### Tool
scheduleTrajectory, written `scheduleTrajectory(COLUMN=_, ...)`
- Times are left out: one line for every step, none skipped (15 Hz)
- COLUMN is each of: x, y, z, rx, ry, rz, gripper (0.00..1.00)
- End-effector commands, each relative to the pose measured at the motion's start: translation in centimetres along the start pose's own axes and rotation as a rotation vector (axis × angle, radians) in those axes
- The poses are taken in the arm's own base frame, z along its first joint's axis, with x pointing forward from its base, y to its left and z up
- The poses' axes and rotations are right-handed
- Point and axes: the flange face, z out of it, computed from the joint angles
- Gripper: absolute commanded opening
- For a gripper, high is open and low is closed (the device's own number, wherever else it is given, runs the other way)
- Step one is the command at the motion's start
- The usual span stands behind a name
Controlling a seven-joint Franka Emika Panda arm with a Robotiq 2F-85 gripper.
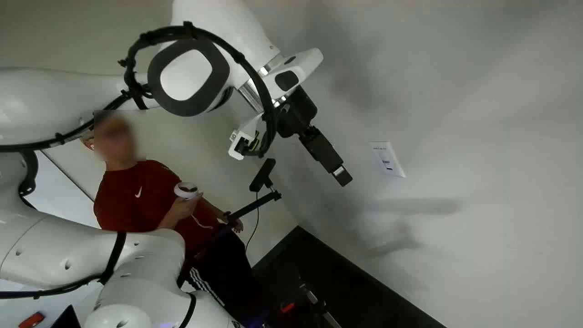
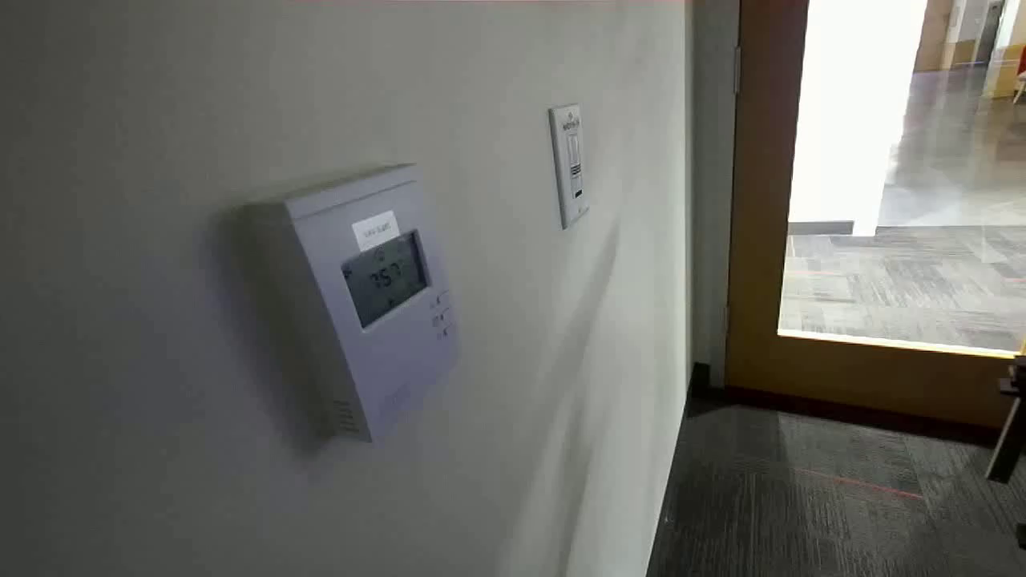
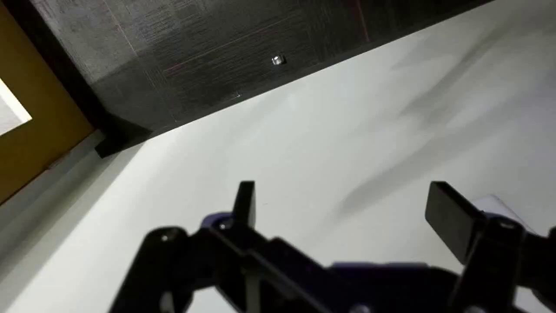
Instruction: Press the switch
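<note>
White switch apart from jaws

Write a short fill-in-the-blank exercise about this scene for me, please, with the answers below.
In the wrist view, the gripper is ____ (open or shut).
In an exterior view, the switch appears to the ____ (left or right) of the display unit.
In an exterior view, the person wears a ____ shirt.

Missing words: open; right; red.
</note>
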Motion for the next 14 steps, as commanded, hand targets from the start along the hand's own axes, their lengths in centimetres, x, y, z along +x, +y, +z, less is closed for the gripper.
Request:
scheduleTrajectory(x=0.0, y=0.0, z=-0.1, rx=0.000, ry=-0.001, rz=0.000, gripper=1.00)
scheduleTrajectory(x=0.0, y=0.0, z=-0.1, rx=0.000, ry=-0.001, rz=0.000, gripper=1.00)
scheduleTrajectory(x=0.0, y=0.0, z=-0.1, rx=0.000, ry=-0.001, rz=0.000, gripper=1.00)
scheduleTrajectory(x=0.0, y=0.0, z=-0.1, rx=0.000, ry=-0.001, rz=0.000, gripper=1.00)
scheduleTrajectory(x=0.0, y=0.0, z=-0.1, rx=0.000, ry=-0.001, rz=0.000, gripper=1.00)
scheduleTrajectory(x=0.0, y=0.0, z=-0.1, rx=0.000, ry=-0.001, rz=0.000, gripper=1.00)
scheduleTrajectory(x=0.0, y=0.0, z=-0.1, rx=0.000, ry=-0.001, rz=0.000, gripper=1.00)
scheduleTrajectory(x=0.0, y=0.0, z=-0.1, rx=0.000, ry=-0.001, rz=0.000, gripper=1.00)
scheduleTrajectory(x=0.0, y=0.0, z=-0.1, rx=0.000, ry=-0.001, rz=0.000, gripper=1.00)
scheduleTrajectory(x=0.0, y=0.0, z=-0.1, rx=0.000, ry=-0.001, rz=0.000, gripper=1.00)
scheduleTrajectory(x=0.1, y=-0.4, z=0.4, rx=-0.021, ry=0.006, rz=-0.011, gripper=1.00)
scheduleTrajectory(x=0.2, y=-1.0, z=0.9, rx=-0.015, ry=0.010, rz=-0.044, gripper=1.00)
scheduleTrajectory(x=0.2, y=-1.6, z=1.4, rx=-0.010, ry=0.010, rz=-0.066, gripper=1.00)
scheduleTrajectory(x=0.2, y=-2.3, z=2.0, rx=-0.006, ry=0.015, rz=-0.091, gripper=1.00)
